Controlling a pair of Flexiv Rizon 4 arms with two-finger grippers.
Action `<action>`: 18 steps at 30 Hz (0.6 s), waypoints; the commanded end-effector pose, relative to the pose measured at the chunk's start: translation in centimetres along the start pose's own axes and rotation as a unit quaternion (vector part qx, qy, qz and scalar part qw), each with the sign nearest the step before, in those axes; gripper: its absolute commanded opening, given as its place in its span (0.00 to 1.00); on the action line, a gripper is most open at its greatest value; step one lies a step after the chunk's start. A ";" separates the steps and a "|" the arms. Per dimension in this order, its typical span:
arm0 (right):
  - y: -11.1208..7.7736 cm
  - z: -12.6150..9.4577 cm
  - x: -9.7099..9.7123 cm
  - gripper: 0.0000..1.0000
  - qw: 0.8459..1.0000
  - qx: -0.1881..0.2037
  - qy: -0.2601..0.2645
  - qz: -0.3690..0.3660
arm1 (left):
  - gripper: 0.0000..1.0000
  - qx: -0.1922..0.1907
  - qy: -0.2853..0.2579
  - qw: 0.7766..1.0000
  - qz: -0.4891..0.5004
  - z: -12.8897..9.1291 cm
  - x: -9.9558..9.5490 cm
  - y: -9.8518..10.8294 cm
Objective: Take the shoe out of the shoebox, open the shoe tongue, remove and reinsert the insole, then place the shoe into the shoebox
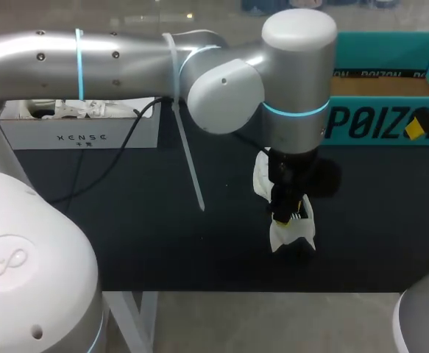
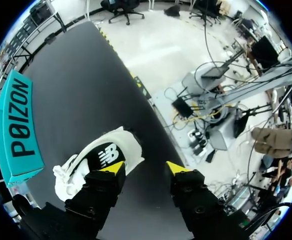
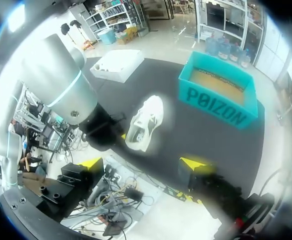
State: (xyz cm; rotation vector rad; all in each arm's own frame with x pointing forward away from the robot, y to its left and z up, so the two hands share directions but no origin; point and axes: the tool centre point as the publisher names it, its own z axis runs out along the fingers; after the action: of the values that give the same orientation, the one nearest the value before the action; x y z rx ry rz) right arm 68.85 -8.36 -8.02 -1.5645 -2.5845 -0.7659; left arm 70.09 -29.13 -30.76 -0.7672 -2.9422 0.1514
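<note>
Overhead, the left arm (image 1: 126, 55) hangs over the white shoe (image 1: 288, 235) on the black worktop (image 1: 126, 235), with the teal shoebox (image 1: 383, 118) well beyond. At its wrist, the left hand (image 2: 146, 167) stands apart, the shoe just beside one finger. The right hand (image 3: 143, 164) gapes too, holding nothing, with the shoe ahead of it.

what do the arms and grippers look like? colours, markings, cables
Left arm: silver-grey rounded links, cyan light rings at joints, a white strap and black cable hanging off. Left gripper and right gripper: black blocky fingers with yellow triangular tips.
</note>
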 end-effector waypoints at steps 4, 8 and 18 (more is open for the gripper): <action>0.3 0.0 0.0 1.00 1.000 0.004 0.000 0.001 | 1.00 -0.025 0.010 0.999 -0.033 -0.2 0.3 -0.1; 0.3 0.0 0.0 1.00 1.000 0.004 0.000 0.001 | 1.00 -0.034 0.020 0.998 -0.042 -0.2 0.3 -0.4; 0.3 0.0 0.0 1.00 1.000 0.004 0.000 0.001 | 1.00 -0.049 0.044 0.994 -0.093 0.8 0.8 -2.0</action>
State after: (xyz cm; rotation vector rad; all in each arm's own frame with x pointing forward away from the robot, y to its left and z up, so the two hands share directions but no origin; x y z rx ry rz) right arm 68.90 -8.35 -8.00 -1.5643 -2.5844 -0.7645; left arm 68.47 -29.45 -30.89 -0.5064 -2.9411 0.0083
